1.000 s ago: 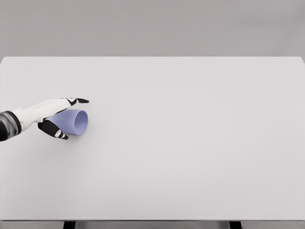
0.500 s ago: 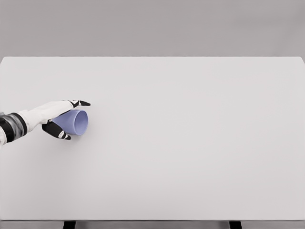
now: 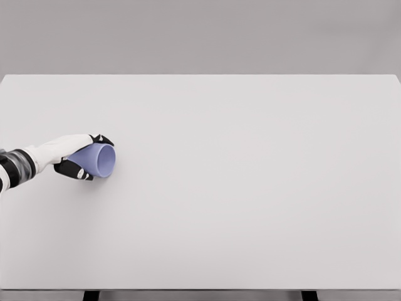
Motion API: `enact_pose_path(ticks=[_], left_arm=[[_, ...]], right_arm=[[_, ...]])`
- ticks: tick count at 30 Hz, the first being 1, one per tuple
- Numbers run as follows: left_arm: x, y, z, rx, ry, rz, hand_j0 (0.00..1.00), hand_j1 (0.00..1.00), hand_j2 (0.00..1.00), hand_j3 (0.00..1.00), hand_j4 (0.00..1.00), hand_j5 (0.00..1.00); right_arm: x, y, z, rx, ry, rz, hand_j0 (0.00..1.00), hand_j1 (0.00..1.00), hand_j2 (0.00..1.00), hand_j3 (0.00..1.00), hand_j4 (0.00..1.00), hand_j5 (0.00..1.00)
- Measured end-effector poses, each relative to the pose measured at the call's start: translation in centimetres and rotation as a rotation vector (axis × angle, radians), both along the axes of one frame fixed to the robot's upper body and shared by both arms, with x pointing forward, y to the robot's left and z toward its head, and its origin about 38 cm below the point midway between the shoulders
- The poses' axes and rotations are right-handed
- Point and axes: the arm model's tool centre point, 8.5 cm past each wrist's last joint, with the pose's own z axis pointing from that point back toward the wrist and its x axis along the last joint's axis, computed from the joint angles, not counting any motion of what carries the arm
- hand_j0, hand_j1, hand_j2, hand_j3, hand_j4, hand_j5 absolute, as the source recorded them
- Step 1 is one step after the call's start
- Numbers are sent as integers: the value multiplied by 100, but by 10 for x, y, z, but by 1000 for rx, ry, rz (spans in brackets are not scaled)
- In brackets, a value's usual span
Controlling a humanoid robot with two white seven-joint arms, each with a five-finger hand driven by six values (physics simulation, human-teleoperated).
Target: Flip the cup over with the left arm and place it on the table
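Note:
A light purple cup (image 3: 99, 160) lies on its side at the left of the white table (image 3: 250, 188), its open mouth facing right. My left hand (image 3: 80, 155) comes in from the left edge and is shut on the cup, fingers curled over its top and thumb under its near side. The cup's base is hidden inside the hand. The right arm does not show.
The table's far edge runs across the top of the view and its front edge along the bottom, with two dark legs (image 3: 91, 295) below it. A plain grey wall stands behind.
The left hand's fingers, stretched out over the cup before, have curled down around it. The thumb has drawn in under it. The cup has hardly moved.

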Motion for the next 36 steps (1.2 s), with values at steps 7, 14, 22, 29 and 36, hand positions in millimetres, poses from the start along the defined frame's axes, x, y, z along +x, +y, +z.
enact_pose_path(ticks=[7,14,22,29,36], left_arm=[[3,2,6,-14,-9,10,53,53,53,53,53,53],[8,2,21,-102,-18,3,53,53,53,53,53,53],[11,7,39,-261,-70,-96,53,53,53,53,53,53],[29,17,34,-490,-148,-179,53,53,53,53,53,53],[34,21,4,-693,-153,-160,53,53,53,53,53,53]], right_arm=[[0,0,0,0,0,0,100,100,100,100,100,100],[0,0,0,0,0,0,100,100,100,100,100,100],[0,0,0,0,0,0,100,100,100,100,100,100],[0,0,0,0,0,0,100,100,100,100,100,100],[0,0,0,0,0,0,100,100,100,100,100,100]])
